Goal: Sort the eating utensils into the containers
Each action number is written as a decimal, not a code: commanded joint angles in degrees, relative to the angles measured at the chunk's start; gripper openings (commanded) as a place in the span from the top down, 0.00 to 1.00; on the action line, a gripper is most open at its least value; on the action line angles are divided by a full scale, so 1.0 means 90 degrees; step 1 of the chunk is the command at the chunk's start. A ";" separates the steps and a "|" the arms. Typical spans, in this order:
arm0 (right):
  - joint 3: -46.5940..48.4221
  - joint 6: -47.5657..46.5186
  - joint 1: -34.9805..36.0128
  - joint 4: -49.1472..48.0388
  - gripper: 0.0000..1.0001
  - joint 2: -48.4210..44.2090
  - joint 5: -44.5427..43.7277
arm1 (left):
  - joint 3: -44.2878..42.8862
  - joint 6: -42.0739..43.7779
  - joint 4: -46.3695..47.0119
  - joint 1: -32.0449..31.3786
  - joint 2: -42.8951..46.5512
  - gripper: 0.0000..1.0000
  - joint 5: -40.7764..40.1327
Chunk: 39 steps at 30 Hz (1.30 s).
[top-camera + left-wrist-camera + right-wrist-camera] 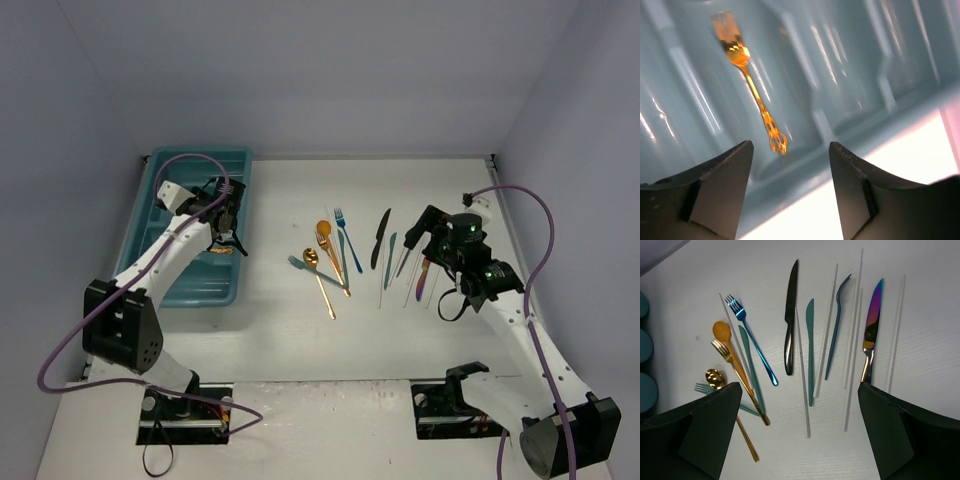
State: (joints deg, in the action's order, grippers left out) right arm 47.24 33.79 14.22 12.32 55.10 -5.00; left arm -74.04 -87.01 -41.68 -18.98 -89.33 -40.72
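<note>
The teal cutlery tray (pixel 200 157) stands at the far left. My left gripper (pixel 229 240) hovers over its near right part, open and empty. In the left wrist view a gold fork (pixel 747 75) lies in a tray compartment (pixel 850 70) ahead of the open left gripper (pixel 790 147). My right gripper (pixel 420 238) is open and empty above the loose utensils. In the right wrist view the right gripper (pixel 799 386) looks down on a black knife (pixel 789 320), teal knife (pixel 810 350), blue fork (pixel 753 341), dark blue utensil (pixel 836 325) and iridescent purple knife (pixel 871 330).
Further left lie a gold spoon (pixel 733 412), a gold fork (pixel 739 377), an orange spoon (pixel 722 332) and a teal fork (pixel 704 388), partly crossing. Several thin white sticks (pixel 803 375) lie among the knives. Walls close the table at the back and sides.
</note>
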 commanded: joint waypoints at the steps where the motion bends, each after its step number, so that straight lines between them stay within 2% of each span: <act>1: -0.0066 -0.0337 -0.0036 -0.0119 0.00 0.0028 0.0029 | -0.0415 0.2064 0.0577 -0.0254 0.0808 0.31 0.0905; 4: -0.0177 -0.0346 -0.0036 -0.0110 0.00 -0.0102 0.0038 | -0.0509 0.2741 0.0569 -0.0433 0.0928 0.28 0.1837; 6: -0.0270 -0.0376 -0.0027 -0.0085 0.00 -0.0188 0.0094 | -0.0567 0.2869 0.0569 -0.0681 0.0930 0.28 0.2372; 12: -0.0468 -0.0485 -0.0027 0.0031 0.00 -0.0623 0.0118 | -0.1035 0.3063 0.0561 -0.1837 0.0327 0.28 0.3056; 15: -0.0512 -0.0512 -0.0037 0.0086 0.00 -0.0788 0.0145 | -0.1051 0.2806 0.0578 -0.2263 -0.0118 0.28 0.3127; 20: -0.0556 -0.0571 -0.0027 0.0208 0.00 -0.1059 0.0102 | -0.0894 0.1859 0.0842 -0.2648 -0.0872 0.29 0.3387; 24: -0.0592 -0.0611 -0.0036 0.0283 0.00 -0.1175 0.0047 | -0.0926 0.1211 0.1152 -0.2857 -0.1296 0.36 0.3521; 35: -0.0643 -0.0639 -0.0027 0.0467 0.00 -0.1466 -0.0018 | -0.0697 -0.0056 0.1539 -0.3048 -0.1766 0.41 0.3538; 39: -0.0682 -0.0639 -0.0027 0.0508 0.00 -0.1538 -0.0020 | -0.0621 -0.0391 0.1545 -0.3081 -0.1952 0.48 0.3507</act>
State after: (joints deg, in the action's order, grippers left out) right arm 41.46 28.76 14.22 17.89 41.92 -4.05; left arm -79.67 -84.93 -30.02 -46.32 -106.40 -8.60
